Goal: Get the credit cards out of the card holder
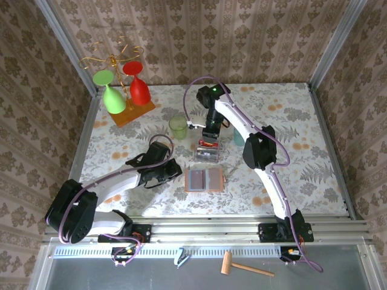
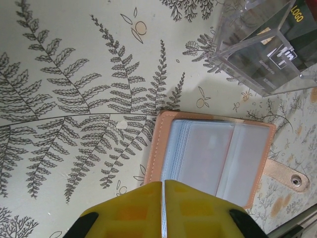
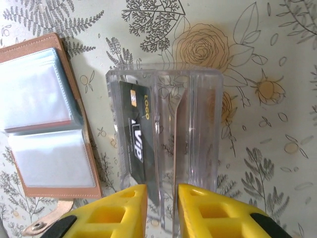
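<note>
Card holder lies open and flat at centre of the overhead view, just below the clear stand, its sleeves looking emptied. Right gripper sits over the stand, jaws parted slightly around an edge-on card in the middle slot, beside the dark VIP card; likely slotting it upright. Left gripper, closed on nothing, hangs beside the holder's left edge, probably to steady it.
</note>
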Available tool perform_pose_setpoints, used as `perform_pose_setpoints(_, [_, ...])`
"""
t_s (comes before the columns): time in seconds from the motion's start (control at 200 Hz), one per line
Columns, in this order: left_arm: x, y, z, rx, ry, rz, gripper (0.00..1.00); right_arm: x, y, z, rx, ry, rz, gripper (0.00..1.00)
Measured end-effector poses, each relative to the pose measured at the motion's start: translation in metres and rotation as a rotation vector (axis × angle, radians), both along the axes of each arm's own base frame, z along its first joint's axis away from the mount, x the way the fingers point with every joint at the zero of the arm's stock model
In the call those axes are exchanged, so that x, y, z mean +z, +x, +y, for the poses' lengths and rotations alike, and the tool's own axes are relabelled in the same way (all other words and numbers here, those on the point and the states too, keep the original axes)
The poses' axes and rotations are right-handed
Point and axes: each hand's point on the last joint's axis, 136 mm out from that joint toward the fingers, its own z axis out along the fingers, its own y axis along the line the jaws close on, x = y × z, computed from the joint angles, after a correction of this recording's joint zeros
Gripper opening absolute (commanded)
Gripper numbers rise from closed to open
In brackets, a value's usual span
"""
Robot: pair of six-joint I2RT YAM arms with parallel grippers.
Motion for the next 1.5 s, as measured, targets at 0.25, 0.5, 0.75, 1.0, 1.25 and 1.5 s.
perform_pose_setpoints(0.25, [0.005,0.008,-0.008,-0.017,-0.012,-0.015,0.11,0.018,-0.003,-0.007,-0.045,-0.005,-0.045,0.21])
perform_pose_setpoints(0.5, [0.007,0.013,-0.013,-0.021,-0.026,-0.028,0.11,0.001,0.004,-0.006,-0.132,-0.004,-0.078,0.06])
perform_pose_setpoints(0.75, [0.008,0.014,-0.017,-0.029,-0.038,-0.039,0.11,-0.015,0.012,-0.001,-0.21,0.028,-0.12,0.0])
perform_pose_setpoints(1.0, [0.009,0.014,-0.02,-0.037,-0.043,-0.046,0.11,-0.024,0.014,0.004,-0.255,0.045,-0.143,0.0])
perform_pose_setpoints(1.25, [0.009,0.013,-0.021,-0.038,-0.044,-0.046,0.11,-0.019,0.004,0.006,-0.288,0.072,-0.173,0.01])
perform_pose_setpoints(1.5, [0.009,0.011,-0.023,-0.048,-0.045,-0.048,0.11,-0.009,0.003,0.007,-0.307,0.09,-0.206,0.12])
